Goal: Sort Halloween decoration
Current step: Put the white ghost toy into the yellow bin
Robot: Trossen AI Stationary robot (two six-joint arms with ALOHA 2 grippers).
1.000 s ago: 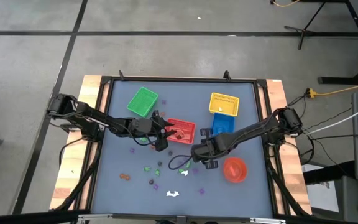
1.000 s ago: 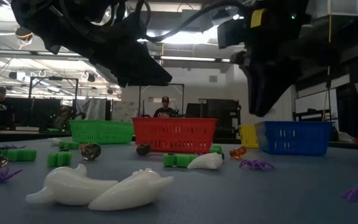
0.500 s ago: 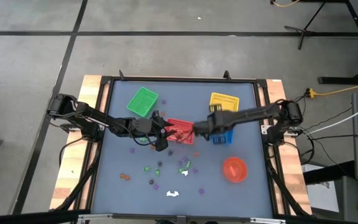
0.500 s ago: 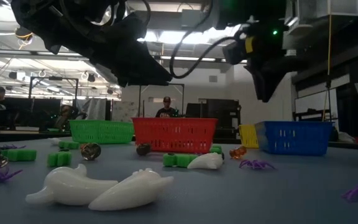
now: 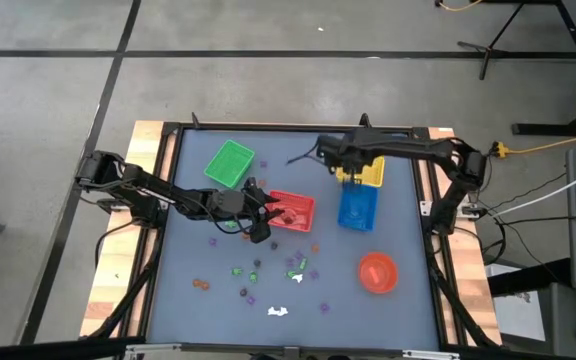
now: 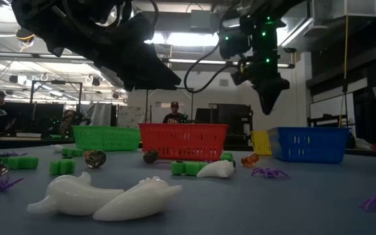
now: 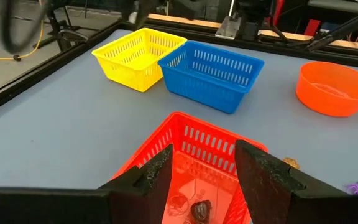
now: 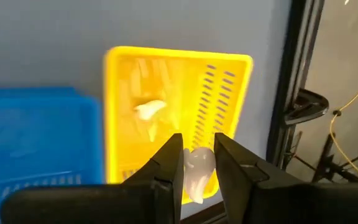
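Now we see the right gripper (image 8: 197, 163) has swung from mid-worktop to above the yellow basket (image 5: 361, 166), clamped on a white trinket (image 8: 196, 167). Our left gripper (image 7: 202, 163) stays parted over the red basket (image 5: 291, 210); other trinkets (image 5: 296, 268) lie scattered on the worktop (image 5: 188, 300).
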